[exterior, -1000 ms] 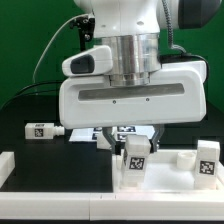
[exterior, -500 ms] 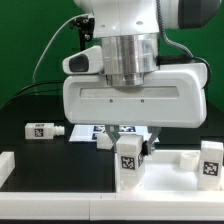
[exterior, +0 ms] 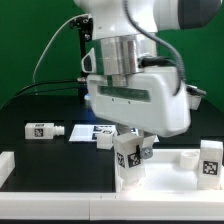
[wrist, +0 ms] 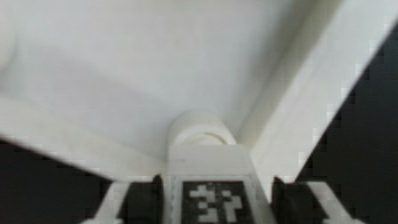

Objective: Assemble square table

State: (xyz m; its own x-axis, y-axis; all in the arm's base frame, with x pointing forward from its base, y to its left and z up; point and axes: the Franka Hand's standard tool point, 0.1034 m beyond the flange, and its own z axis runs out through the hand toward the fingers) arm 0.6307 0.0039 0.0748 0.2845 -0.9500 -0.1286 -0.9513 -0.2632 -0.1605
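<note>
Where the exterior view is taken first, a short white block leg with a black-and-white square tag (exterior: 129, 158) is seen upright over the large white square plastic tray-like top (exterior: 170, 176), near six o'clock of the frame. The jaws are closed on this leg's upper part, with the white robot arm (exterior: 135, 85) leaned over it. The upright hold is judged to serve the seating of the leg into the top. A second tagged white block leg (exterior: 44, 130) lies on its side on the black tabletop (exterior: 40, 105) at nine o'clock of the held one, well apart. A third tagged white block leg (exterior: 208, 160) stands upright at three o'clock. The flat white marker board (exterior: 98, 131) lies at eleven o'clock, behind. Whether the held leg's foot touches the top cannot be told here.

In the wrist view the short white block leg (wrist: 212, 195) is shown between the two fingers (wrist: 119, 202), with its tag turned to the camera. At its end (wrist: 201, 135), the top's round socket is set just beside the raised rim (wrist: 302, 90), a closeness hidden in the other view. The other legs are not shown there.
</note>
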